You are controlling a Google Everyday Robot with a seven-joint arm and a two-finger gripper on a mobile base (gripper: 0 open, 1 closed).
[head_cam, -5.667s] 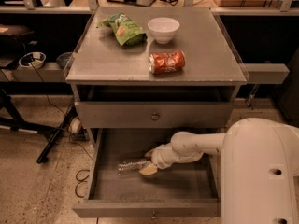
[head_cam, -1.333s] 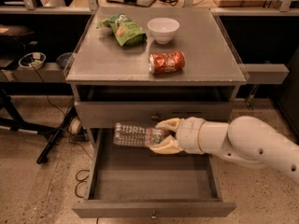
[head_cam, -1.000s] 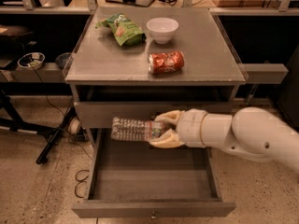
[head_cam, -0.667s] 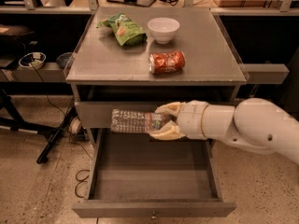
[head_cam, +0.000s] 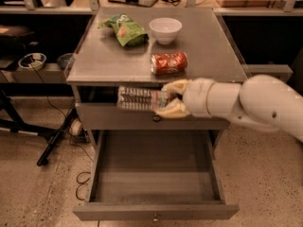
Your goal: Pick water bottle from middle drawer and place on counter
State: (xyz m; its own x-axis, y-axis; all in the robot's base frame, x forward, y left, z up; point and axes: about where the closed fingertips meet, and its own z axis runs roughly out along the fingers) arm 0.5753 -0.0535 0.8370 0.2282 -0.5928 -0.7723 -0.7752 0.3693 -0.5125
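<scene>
Lifts the water bottle [head_cam: 137,99] higher than a moment ago, well clear of the open middle drawer [head_cam: 154,174], now level with the closed drawer front [head_cam: 118,117] just under the counter [head_cam: 109,65] edge. Holds it horizontal in the gripper [head_cam: 164,100], clenched on what seems the cap end. Looks like picking done, placing left; needs more height to clear the rim. Hides the cap behind the fingers [head_cam: 171,110]; leaves the label hard to make out; cuts the arm off at the right.
</scene>
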